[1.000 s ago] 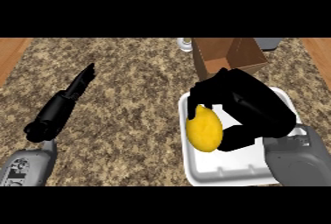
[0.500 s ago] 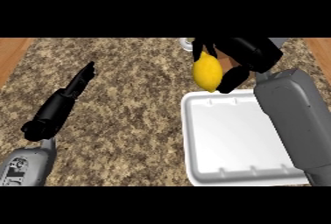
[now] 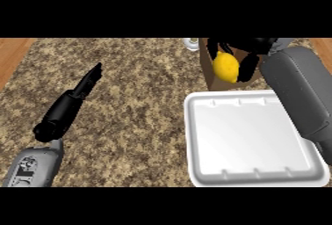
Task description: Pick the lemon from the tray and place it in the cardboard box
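A speckled granite counter (image 3: 142,132) is seen, with a white foam tray (image 3: 253,140) at the right. Behind it, the cardboard box (image 3: 211,70) is overhung by the right hand (image 3: 250,55), curled round the lemon (image 3: 226,67). The left hand (image 3: 88,83) is held straight-fingered, apart.

A speckled brown counter (image 3: 142,114) fills the view, with wooden strips at its far left (image 3: 13,57) and far right edges. A small white object (image 3: 191,43), cut off, sits at the top edge.
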Controlling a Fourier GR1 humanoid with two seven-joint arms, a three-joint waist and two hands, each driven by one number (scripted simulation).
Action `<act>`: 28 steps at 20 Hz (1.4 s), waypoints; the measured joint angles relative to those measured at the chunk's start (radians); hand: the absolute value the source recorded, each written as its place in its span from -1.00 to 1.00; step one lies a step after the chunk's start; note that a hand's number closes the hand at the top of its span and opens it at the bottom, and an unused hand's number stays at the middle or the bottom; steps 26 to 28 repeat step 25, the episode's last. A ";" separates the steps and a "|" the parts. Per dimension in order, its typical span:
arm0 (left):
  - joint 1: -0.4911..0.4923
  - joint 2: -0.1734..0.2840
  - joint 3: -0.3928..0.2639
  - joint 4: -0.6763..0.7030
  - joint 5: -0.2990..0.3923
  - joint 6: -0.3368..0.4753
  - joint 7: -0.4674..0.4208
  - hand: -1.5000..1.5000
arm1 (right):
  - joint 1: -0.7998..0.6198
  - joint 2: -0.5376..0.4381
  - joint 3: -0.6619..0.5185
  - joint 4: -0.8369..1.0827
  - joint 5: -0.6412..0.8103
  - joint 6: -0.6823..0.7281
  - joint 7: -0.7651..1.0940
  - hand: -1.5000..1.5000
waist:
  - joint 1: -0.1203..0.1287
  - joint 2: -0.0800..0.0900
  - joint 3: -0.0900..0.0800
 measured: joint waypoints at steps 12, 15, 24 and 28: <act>-0.010 0.001 0.008 0.016 -0.003 -0.010 -0.011 0.00 | -0.123 0.014 -0.001 0.341 0.008 -0.004 -0.295 -1.00 | 0.006 0.004 0.001; -0.012 -0.005 0.004 0.013 -0.006 -0.007 -0.007 0.00 | -0.125 0.058 -0.116 0.379 -0.134 0.029 -0.288 -1.00 | 0.002 0.002 0.002; -0.010 0.009 0.013 0.017 -0.002 -0.019 -0.029 0.00 | -0.206 0.048 -0.434 0.585 -0.486 0.204 -0.058 -1.00 | 0.015 0.009 0.001; -0.008 0.008 0.013 0.013 -0.002 -0.020 -0.031 0.00 | -0.212 0.041 -0.457 0.604 -0.507 0.208 -0.041 -1.00 | 0.019 0.010 0.001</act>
